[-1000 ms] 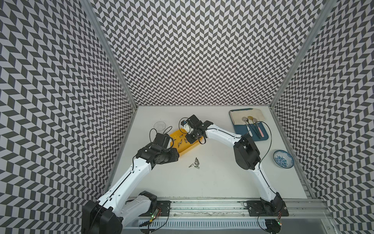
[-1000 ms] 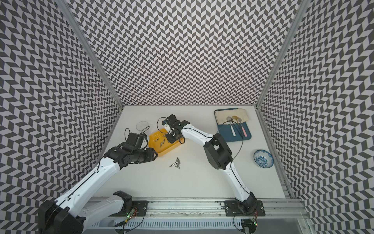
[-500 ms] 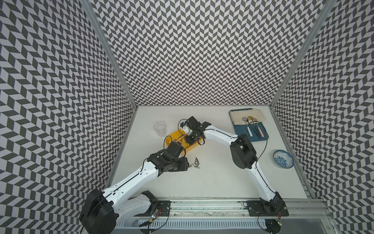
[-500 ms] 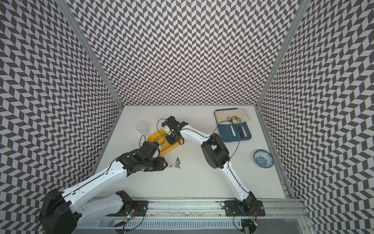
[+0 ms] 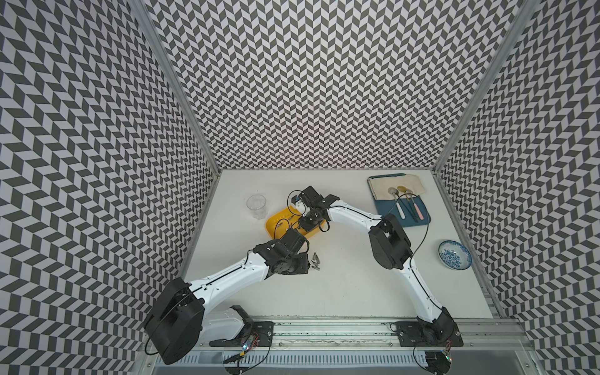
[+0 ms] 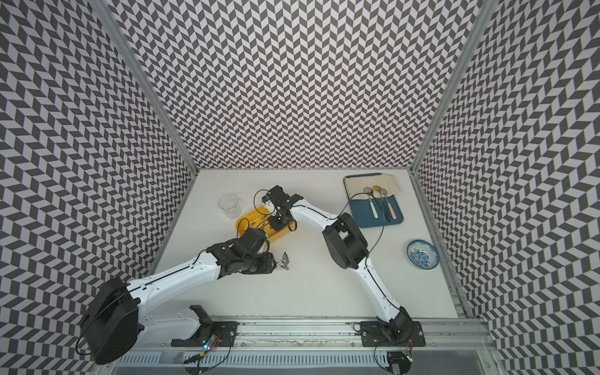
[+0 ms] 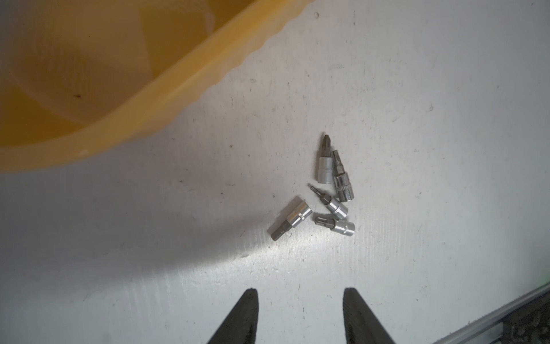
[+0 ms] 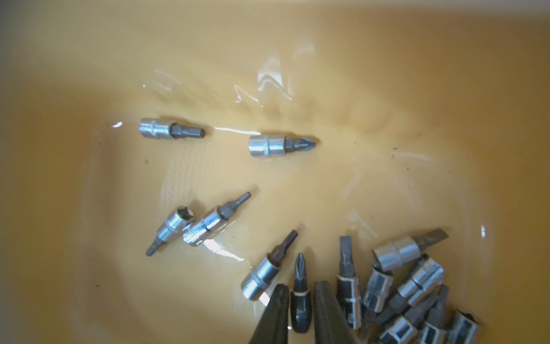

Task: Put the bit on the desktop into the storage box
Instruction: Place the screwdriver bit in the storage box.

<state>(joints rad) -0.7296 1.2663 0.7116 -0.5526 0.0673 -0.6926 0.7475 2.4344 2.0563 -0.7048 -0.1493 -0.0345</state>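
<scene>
Several small silver bits (image 7: 327, 196) lie in a loose cluster on the white desktop (image 7: 446, 119), just in front of the yellow storage box (image 7: 119, 119); both top views show the bits (image 5: 315, 261) (image 6: 285, 261) near the box (image 5: 276, 224) (image 6: 246, 219). My left gripper (image 7: 299, 293) hangs open over the bare desktop a little short of the cluster, with nothing between its fingers. My right gripper (image 8: 300, 287) is down inside the box (image 8: 297, 59). Its jaws stand slightly apart around a dark Phillips bit (image 8: 300, 309), with a thin gap on each side. Several more bits lie on the box floor.
A clear glass cup (image 5: 257, 206) stands behind the box to the left. A blue tray (image 5: 422, 224) with a cloth and spoons sits at the back right, and a blue-patterned bowl (image 5: 454, 258) at the right. An aluminium rail (image 5: 324, 324) runs along the front edge.
My left arm swung from beside the box towards the front, to the bits on the desktop. The right gripper stayed in the box and its jaws parted slightly.
</scene>
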